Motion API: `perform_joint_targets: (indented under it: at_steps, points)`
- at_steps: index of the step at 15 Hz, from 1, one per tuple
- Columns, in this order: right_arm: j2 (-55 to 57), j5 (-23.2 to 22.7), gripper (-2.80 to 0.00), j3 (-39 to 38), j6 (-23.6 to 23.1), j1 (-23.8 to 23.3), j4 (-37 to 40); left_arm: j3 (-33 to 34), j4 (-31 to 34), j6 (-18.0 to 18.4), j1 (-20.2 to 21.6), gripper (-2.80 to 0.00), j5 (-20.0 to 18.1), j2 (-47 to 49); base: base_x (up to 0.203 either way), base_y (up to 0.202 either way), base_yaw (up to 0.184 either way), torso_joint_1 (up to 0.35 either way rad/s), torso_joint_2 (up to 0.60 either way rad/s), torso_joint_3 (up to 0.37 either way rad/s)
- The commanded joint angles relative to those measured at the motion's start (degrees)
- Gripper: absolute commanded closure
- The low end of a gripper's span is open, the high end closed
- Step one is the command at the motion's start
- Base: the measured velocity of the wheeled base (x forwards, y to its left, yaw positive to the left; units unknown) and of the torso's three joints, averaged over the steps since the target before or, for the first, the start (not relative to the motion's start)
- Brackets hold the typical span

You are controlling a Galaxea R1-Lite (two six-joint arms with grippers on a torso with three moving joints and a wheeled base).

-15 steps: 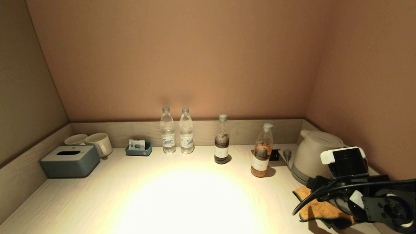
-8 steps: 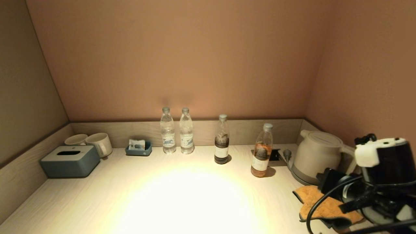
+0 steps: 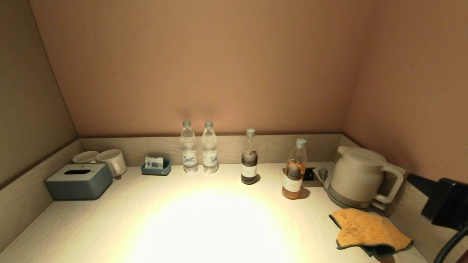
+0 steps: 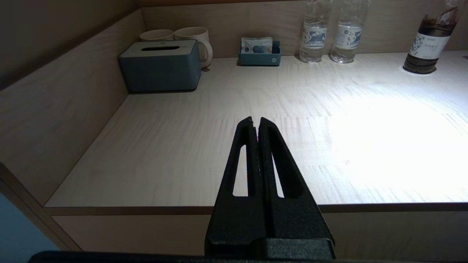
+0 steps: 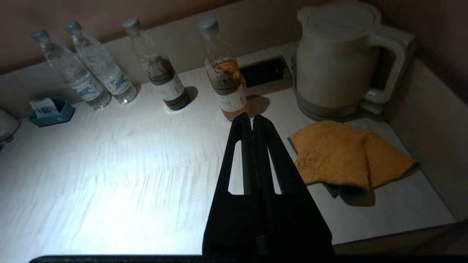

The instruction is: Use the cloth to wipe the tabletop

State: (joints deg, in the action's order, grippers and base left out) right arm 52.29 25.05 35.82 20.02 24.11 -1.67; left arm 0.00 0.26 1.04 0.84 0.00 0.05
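Cloth (image 3: 370, 231), orange, lying crumpled on the counter (image 3: 204, 219) at its right end, just in front of the kettle (image 3: 360, 177). Right gripper (image 5: 252, 122) raised above the counter, fingers clenched and empty; left gripper (image 4: 255, 123) parked at the near edge, likewise clenched.

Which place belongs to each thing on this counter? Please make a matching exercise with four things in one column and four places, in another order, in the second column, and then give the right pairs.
Things
1. cloth
2. tissue box
3. kettle
4. two clear water bottles

Places
A. by the left rim of the tabletop, in front of two mugs
B. at the back rim, near the middle
C. in the far right corner, on its base
D. lying on the tabletop, right in front of the kettle

Pairs: 1-D, 2-A, 3-C, 4-B
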Motion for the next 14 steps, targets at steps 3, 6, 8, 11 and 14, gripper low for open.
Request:
perform_joint_targets:
  at_steps: [3,6,8,11,14]
  points:
    - [-7.3,0.5,0.00,1.9,-19.7,0.0,0.0,0.0,0.0,0.0,0.0,0.00,0.0,0.0,0.000,0.000,0.000,0.000,0.00,0.000]
    - [-8.7,1.4,0.00,2.3,-22.6,-2.1,-0.1,0.0,0.0,0.0,0.0,0.00,0.0,0.0,0.000,0.000,0.000,0.000,0.00,0.000]
    - [-10.1,1.8,0.00,2.6,-26.6,-6.6,-1.0,0.0,0.0,0.0,0.0,0.00,0.0,0.0,0.000,0.000,0.000,0.000,0.00,0.000]
    - [-13.6,1.7,0.00,2.5,-29.7,-16.4,-3.3,0.0,0.0,0.0,-0.1,0.00,0.0,0.0,0.000,0.000,0.000,0.000,0.00,0.000]
    - [-18.7,1.3,0.00,1.1,-30.4,-22.2,-3.8,0.0,0.0,0.0,0.0,0.00,0.0,0.0,0.000,0.000,0.000,0.000,0.00,0.000]
